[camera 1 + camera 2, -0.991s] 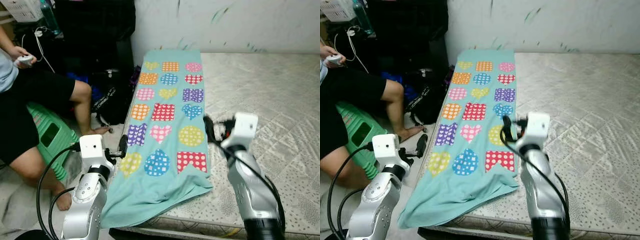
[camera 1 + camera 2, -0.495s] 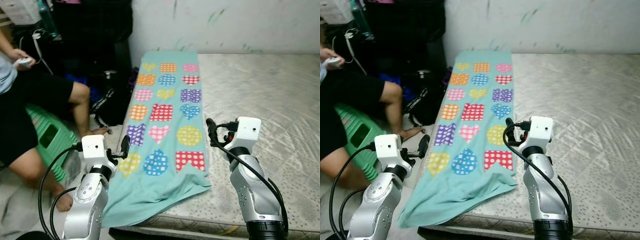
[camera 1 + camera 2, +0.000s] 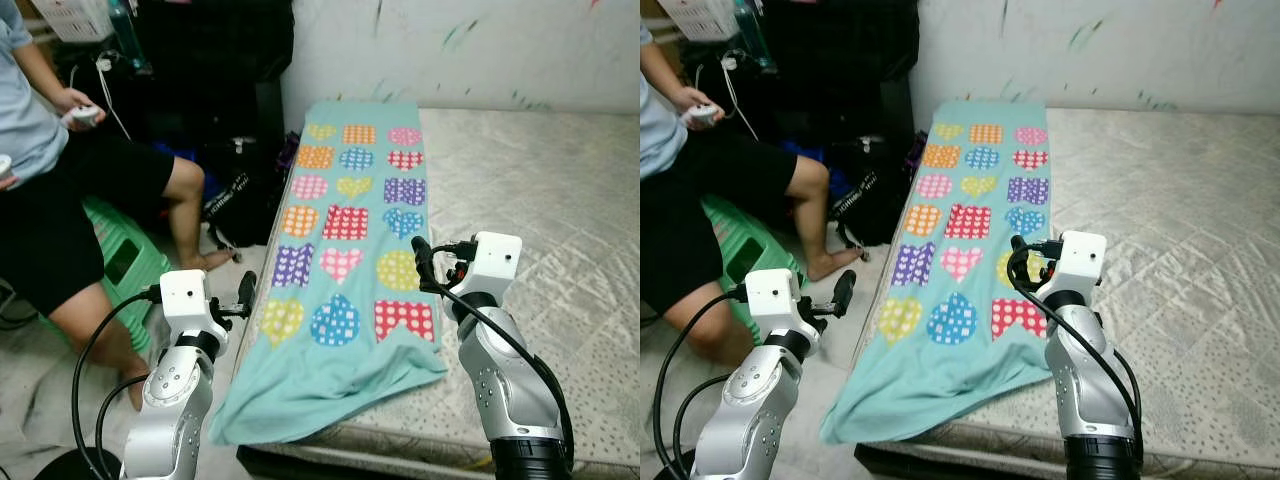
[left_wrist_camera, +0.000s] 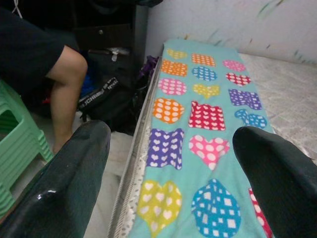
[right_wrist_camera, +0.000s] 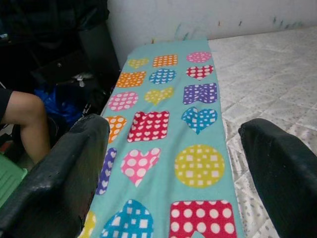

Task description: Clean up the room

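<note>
Both tools, left (image 4: 171,163) and right (image 5: 173,163), spread open and empty above the patterned blanket (image 3: 350,240), its near end hanging off the mattress (image 3: 540,190).

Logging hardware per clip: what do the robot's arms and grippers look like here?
Both arms are silver metal with rounded segments, each topped by a white boxy wrist module. Black cables loop alongside each arm. The left gripper and the right gripper each have two long black fingers, glossy and slightly scuffed in the wrist views.
</note>
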You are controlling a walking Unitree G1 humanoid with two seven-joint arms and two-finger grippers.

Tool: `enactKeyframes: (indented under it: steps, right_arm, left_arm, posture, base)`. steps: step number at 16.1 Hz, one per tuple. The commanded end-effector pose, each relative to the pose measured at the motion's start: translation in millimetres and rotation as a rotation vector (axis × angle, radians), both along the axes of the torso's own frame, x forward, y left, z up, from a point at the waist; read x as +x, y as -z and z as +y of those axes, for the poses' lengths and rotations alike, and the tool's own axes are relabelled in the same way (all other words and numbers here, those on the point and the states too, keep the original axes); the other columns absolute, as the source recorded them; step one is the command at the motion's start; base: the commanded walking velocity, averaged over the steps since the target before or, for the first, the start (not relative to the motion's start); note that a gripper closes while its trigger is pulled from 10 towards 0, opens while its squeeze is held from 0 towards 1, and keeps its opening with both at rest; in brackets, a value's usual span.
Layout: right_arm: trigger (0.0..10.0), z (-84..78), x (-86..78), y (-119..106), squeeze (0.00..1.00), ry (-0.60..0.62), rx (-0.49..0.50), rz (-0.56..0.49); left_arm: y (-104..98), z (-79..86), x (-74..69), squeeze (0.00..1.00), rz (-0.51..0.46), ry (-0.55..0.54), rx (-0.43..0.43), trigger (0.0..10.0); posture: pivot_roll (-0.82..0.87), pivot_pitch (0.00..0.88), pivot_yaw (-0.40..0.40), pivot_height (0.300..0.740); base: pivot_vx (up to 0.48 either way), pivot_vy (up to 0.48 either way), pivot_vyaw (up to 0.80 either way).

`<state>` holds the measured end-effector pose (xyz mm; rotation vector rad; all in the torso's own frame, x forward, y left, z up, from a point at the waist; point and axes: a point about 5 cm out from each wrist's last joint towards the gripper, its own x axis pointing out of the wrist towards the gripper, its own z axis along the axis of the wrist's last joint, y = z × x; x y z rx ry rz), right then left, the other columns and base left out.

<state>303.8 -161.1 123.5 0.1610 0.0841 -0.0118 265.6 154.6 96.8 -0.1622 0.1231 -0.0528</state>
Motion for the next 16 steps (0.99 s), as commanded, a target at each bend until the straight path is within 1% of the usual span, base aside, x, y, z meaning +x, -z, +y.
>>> enactKeyframes:
  steps: [1, 5, 8, 10, 11, 12, 16]
  right_arm:
    - [10.0, 0.7, 2.7, -7.1, 0.0, -0.005, 0.002, -0.018]
    - [10.0, 1.1, 3.5, -7.5, 0.0, -0.002, -0.001, -0.018]
    - [10.0, 1.5, 3.9, -7.4, 0.0, -0.004, -0.002, -0.017]
    - [10.0, 1.5, 4.5, -7.6, 0.0, -0.003, -0.003, -0.017]
    - [10.0, 1.0, 4.8, -7.7, 0.0, -0.003, -0.005, -0.018]
    - [10.0, 1.0, 5.0, -7.8, 0.0, -0.004, -0.006, -0.019]
    - [10.0, 0.7, 5.7, -8.8, 0.0, -0.008, -0.01, -0.023]
  left_arm:
    - [-0.7, 1.4, -0.2, 0.0, 0.004, 0.001, 0.007, 10.0]
    - [-0.1, 1.4, 0.6, 0.0, 0.012, 0.0, 0.01, 10.0]
    - [-0.3, 1.6, 1.3, 0.0, 0.006, -0.001, 0.014, 10.0]
    - [0.9, 1.2, 1.8, 0.0, 0.018, -0.001, 0.013, 10.0]
    - [-0.6, 0.4, 1.9, 0.0, 0.003, 0.002, 0.011, 10.0]
    - [-0.3, 0.5, 2.0, 0.0, 0.005, 0.001, 0.01, 10.0]
    - [-2.0, 0.2, 2.5, 0.0, -0.016, 0.007, 0.016, 10.0]
  posture:
    - [-0.14, 0.0, 0.059, 0.74]
    - [-0.14, 0.0, 0.059, 0.74]
    - [-0.14, 0.0, 0.059, 0.74]
    - [-0.14, 0.0, 0.06, 0.74]
    - [-0.14, 0.0, 0.059, 0.74]
    - [-0.14, 0.0, 0.058, 0.74]
    - [-0.14, 0.0, 0.055, 0.74]
  base:
    - [0.0, 0.371, 0.0]
    - [0.0, 0.398, 0.0]
    - [0.0, 0.48, 0.0]
    - [0.0, 0.48, 0.0]
    - [0.0, 0.48, 0.0]
    - [0.0, 0.292, 0.0]
    - [0.0, 0.0, 0.0]
